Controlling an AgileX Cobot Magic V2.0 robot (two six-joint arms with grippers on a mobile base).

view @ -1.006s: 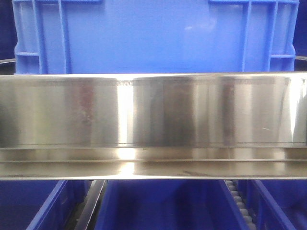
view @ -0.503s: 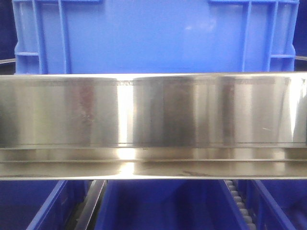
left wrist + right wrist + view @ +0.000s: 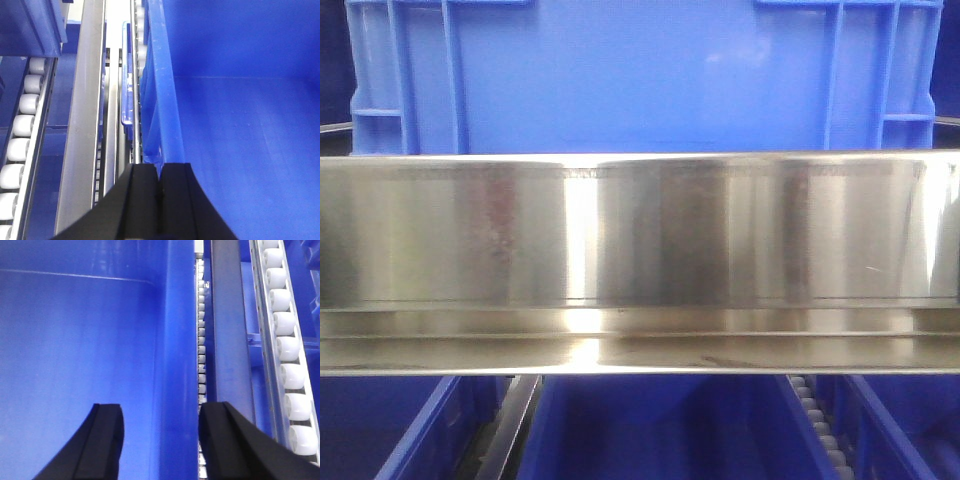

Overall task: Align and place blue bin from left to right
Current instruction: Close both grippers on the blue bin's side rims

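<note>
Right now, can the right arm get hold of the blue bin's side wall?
Probably yes: the right end effector is open and straddles the blue bin wall, with nothing between.

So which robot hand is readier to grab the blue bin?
Probably the right. The right gripper is open, straddling a side wall of the blue bin, ready to close. The left gripper is shut by the other wall, so it must open first.

- The right gripper (image 3: 161,410) has its two black fingers (image 3: 102,440) wide apart.
- The side wall of the blue bin (image 3: 75,340) stands between them.
- Right of the gripper run a grey rail (image 3: 227,330) and white rollers (image 3: 290,375).
</note>
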